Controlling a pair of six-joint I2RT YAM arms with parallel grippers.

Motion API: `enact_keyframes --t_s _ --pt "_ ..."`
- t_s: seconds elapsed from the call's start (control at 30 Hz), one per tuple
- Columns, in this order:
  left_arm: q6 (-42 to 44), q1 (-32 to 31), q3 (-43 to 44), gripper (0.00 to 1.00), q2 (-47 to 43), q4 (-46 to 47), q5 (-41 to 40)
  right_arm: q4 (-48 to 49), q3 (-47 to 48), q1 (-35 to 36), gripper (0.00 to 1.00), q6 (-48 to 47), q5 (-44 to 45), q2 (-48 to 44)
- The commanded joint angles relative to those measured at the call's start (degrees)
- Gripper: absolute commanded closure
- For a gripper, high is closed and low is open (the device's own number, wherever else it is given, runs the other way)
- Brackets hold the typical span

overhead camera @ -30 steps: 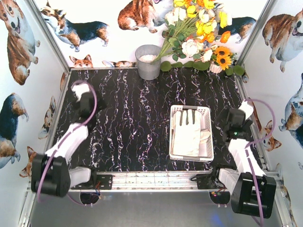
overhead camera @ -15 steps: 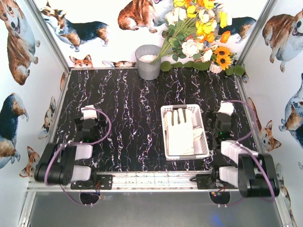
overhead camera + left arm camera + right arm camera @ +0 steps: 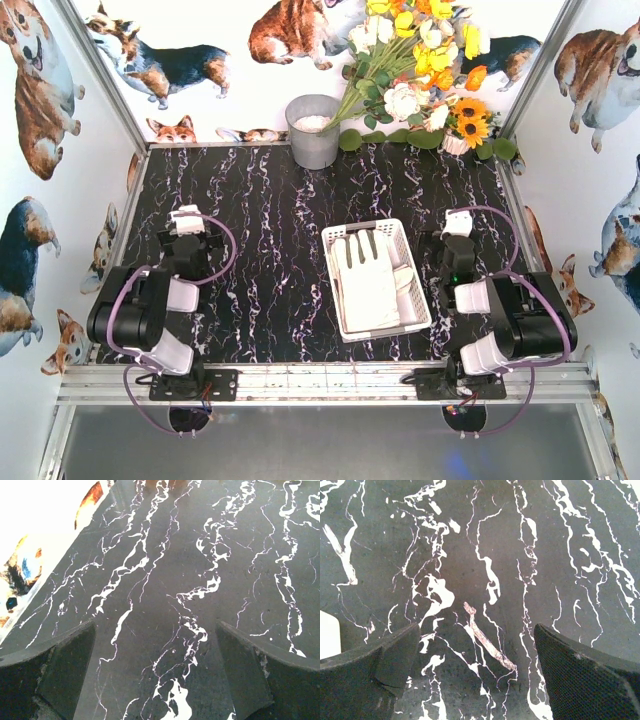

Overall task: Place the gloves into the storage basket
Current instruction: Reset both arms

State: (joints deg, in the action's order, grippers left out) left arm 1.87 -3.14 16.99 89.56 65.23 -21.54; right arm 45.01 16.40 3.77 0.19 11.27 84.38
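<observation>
Gloves: the cream-white fabric work gloves (image 3: pixel 368 285) all lie in a loose stack inside the white perforated plastic storage basket (image 3: pixel 362 226). The top one is flat, fingers pointing toward the far wall. You can see none outside it.

Handling, as a judgement: light, limp cloth that drapes and folds when lifted. It is not fragile and not slippery, though stacked layers may cling and come up together. If you must reseat one, pinch at the cuff or bunch the palm, never a single fingertip. The basket looks light and could skate if nudged.

End effectors: the left end effector (image 3: pixel 156 645) has its jaws spread wide and empty, with only the black white-veined marble-pattern surface (image 3: pixel 270 200) between them. The right end effector (image 3: pixel 477 640) is the same, wide apart and holding nothing. Both arms sit folded low near their bases.

Edges and room:
- The basket sits slightly skewed, between the arms but nearer the right one. Its right wall is near the right arm, so that is the tight side.
- Broad open surface lies between the left arm and the basket.
- The grey metal bucket (image 3: pixel 313 130) and the yellow-and-white flower bunch (image 3: pixel 420 60) stand at the far edge, well apart from the basket.
- The aluminium rail (image 3: pixel 320 382) bounds the near edge just below the basket.

Task reads as finished.
</observation>
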Motion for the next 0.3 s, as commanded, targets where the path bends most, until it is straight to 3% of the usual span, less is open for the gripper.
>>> enact_keyframes --t_s 0.0,0.27 --pt "-1.51 0.41 -0.23 0.0 -0.25 -0.55 -0.34 6.11 0.85 0.53 0.0 0.76 3.14 -0.78" --pt "-1.55 0.33 -0.17 0.0 -0.26 -0.78 -0.26 7.79 0.23 0.28 0.0 -0.51 0.32 -0.68"
